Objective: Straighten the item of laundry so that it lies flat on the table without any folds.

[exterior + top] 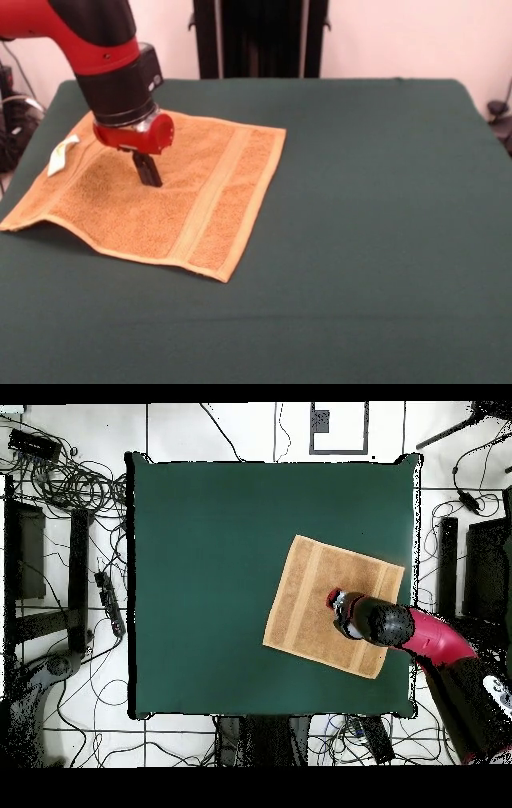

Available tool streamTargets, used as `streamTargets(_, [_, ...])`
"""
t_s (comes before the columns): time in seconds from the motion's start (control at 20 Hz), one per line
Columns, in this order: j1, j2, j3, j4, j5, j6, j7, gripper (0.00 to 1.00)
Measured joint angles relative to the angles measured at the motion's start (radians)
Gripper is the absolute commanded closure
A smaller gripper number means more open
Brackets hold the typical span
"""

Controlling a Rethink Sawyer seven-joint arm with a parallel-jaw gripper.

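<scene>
Right now the red-and-black gripper [147, 171], black fingers pinched together w/ nothing visibly held, sits mid orange-tan terry towel [200, 192], whose raised corner lies approx 8 o'clock on the dark green table [376, 200].

The arm [420, 634] hides part of the towel [310, 599]; the gripper [147, 171] looks too dark to read
</scene>
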Motion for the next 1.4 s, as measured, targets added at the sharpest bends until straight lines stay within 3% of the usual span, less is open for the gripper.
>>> streamTargets(1.0, [-0.123, 0.062, 0.090, 0.010, 0.107, 0.041, 0.000, 1.00])
streamTargets(1.4, [-0.076, 0.064, 0.098, 0.009, 0.108, 0.038, 0.000, 1.00])
